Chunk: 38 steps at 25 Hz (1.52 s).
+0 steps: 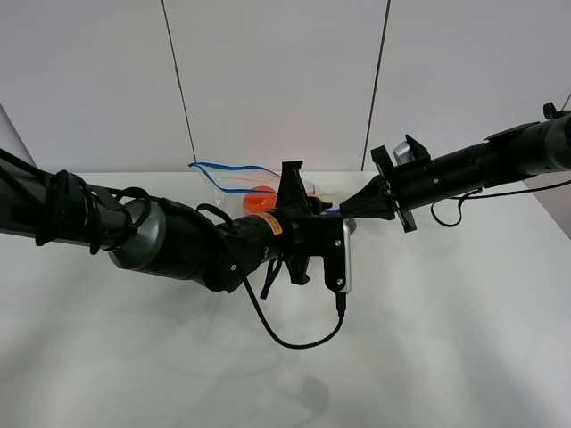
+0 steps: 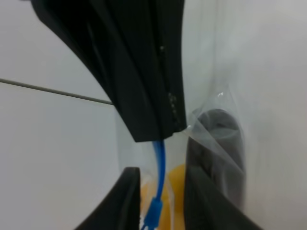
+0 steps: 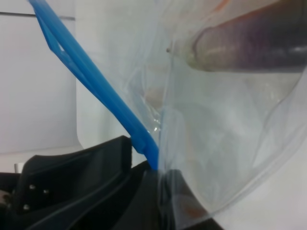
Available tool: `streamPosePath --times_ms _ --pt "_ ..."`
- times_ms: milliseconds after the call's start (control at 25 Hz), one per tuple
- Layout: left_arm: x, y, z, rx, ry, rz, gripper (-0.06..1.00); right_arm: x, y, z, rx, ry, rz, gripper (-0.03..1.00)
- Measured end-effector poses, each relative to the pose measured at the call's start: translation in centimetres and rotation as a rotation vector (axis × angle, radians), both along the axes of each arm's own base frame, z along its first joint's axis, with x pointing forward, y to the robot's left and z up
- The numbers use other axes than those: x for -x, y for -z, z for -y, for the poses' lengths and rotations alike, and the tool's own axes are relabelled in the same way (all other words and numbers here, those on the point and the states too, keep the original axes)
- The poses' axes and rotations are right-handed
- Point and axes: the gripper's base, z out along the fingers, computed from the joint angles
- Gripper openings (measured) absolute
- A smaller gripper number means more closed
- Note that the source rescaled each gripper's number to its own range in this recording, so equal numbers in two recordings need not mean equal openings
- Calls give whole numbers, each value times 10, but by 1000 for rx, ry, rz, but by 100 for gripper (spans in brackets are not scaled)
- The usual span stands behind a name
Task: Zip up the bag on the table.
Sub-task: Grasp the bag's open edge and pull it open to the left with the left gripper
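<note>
We see a plain white table (image 1: 464, 339) spanning the view. Near its far edge sits the clear bag (image 1: 234, 183), its blue zipper strip (image 1: 223, 166) curving open.

No legible writing, brand, number or sign is shown in any of the three views. From the high camera, a small orange-and-yellow sticker (image 1: 273, 226) is seen on the left arm (image 1: 178, 239), just behind the left claw (image 1: 293, 185). Dark marks are carried on it, but they are rendered too small and blurred to be read. The two wrist views are likewise left without any readable mark.
</note>
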Motion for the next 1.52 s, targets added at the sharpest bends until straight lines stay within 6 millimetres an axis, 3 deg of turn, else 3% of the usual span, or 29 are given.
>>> streamPosePath --times_ms 600,680,800,1080,1280,1520 --pt "-8 -2 -9 12 -32 14 26 1 -1 -1 -15 -11 -9 0" --pt "-8 -2 -9 12 -32 14 21 1 -1 -1 -17 -10 -9 0" --pt "-8 -1 -8 9 -30 12 0 1 -2 -1 -23 -6 -9 0" --pt "-8 -1 -8 9 -30 12 0 1 -2 -1 -24 -5 -9 0" --pt "-18 -1 -20 -2 -49 22 0 0 -3 -2 -40 6 -9 0" --pt "-41 -2 -51 -12 -129 29 0 -1 -4 -5 -51 9 -8 0"
